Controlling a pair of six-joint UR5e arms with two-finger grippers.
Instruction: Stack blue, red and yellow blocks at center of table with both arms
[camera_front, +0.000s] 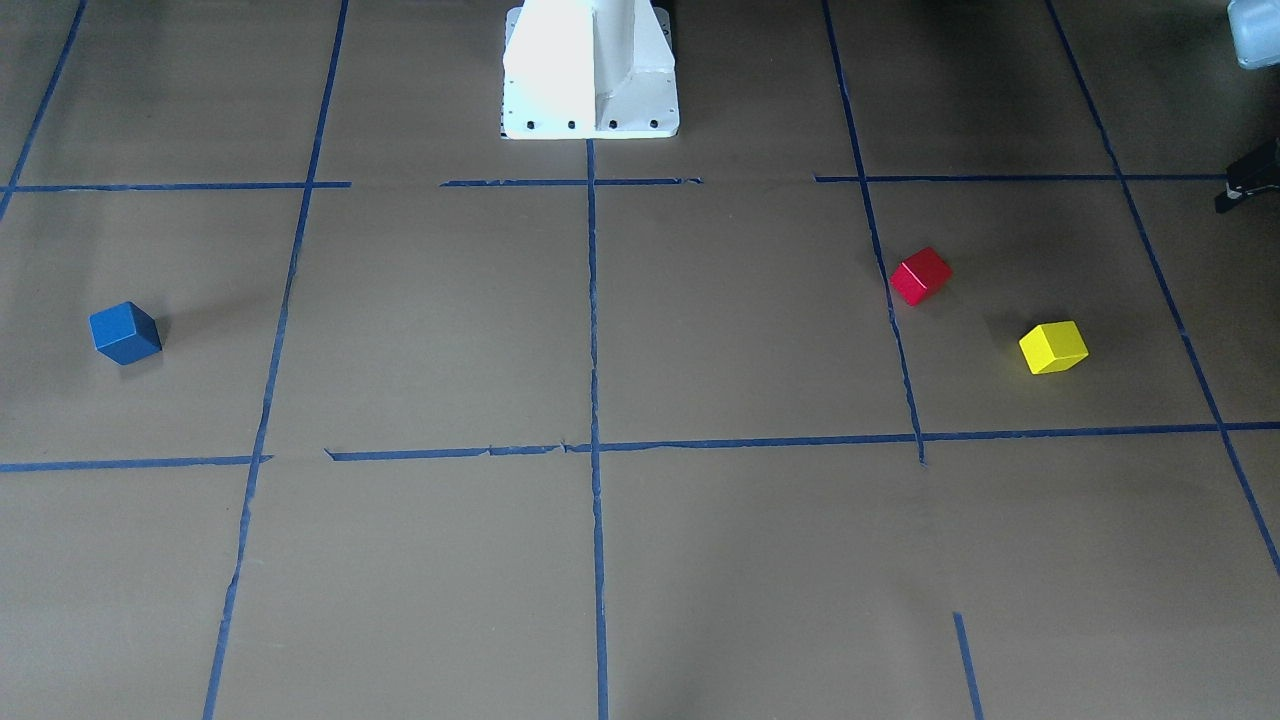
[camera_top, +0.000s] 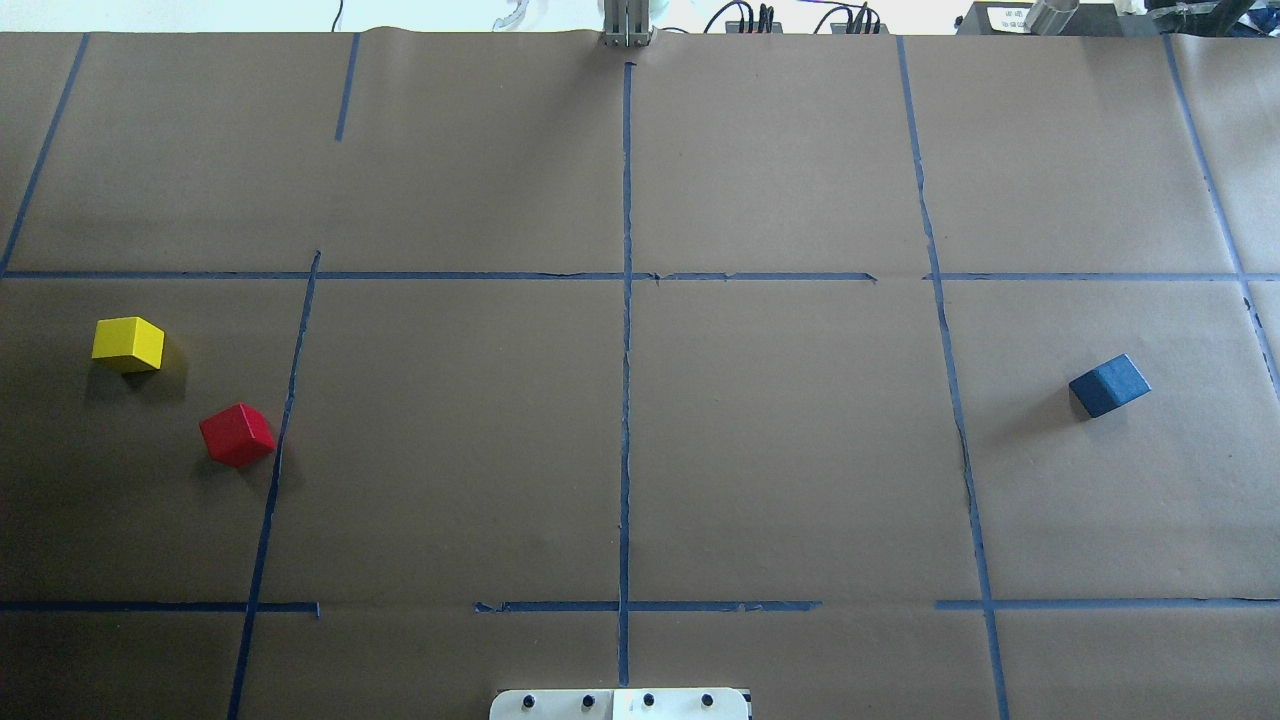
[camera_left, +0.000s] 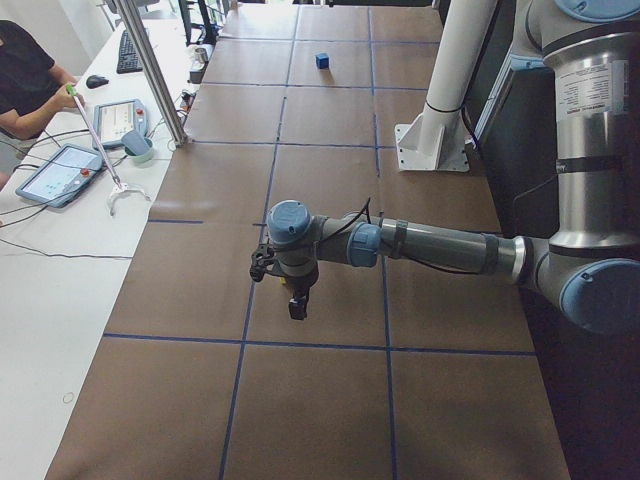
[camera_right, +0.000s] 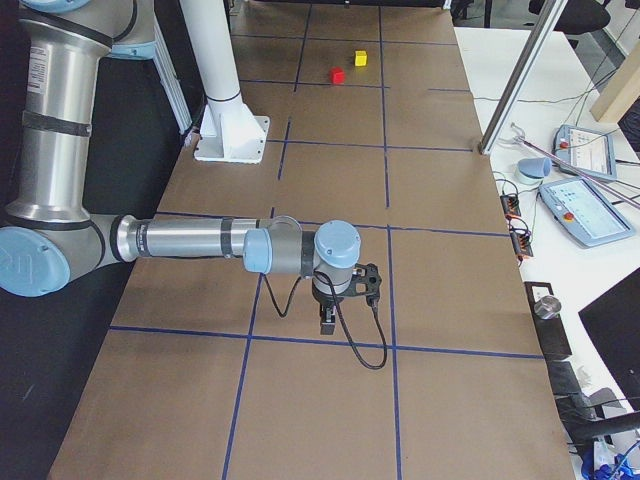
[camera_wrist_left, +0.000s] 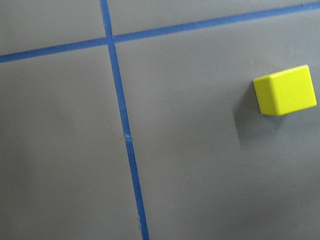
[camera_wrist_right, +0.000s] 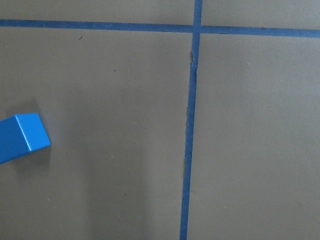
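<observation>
The blue block (camera_front: 125, 333) lies on the robot's right side of the table (camera_top: 1109, 385); the right wrist view shows it at its left edge (camera_wrist_right: 22, 137). The red block (camera_front: 920, 276) and the yellow block (camera_front: 1053, 347) lie apart on the robot's left side, the red one (camera_top: 237, 434) nearer the centre than the yellow one (camera_top: 128, 343). The yellow block also shows in the left wrist view (camera_wrist_left: 286, 90). My left gripper (camera_left: 292, 300) and right gripper (camera_right: 327, 320) hang over the table's ends, seen in the side views. I cannot tell whether they are open or shut.
Brown paper with a blue tape grid (camera_top: 626, 400) covers the table. The white robot pedestal (camera_front: 590, 80) stands at the robot's edge. A metal post (camera_left: 150, 70), tablets (camera_left: 55, 172) and an operator (camera_left: 25, 75) are on the far side.
</observation>
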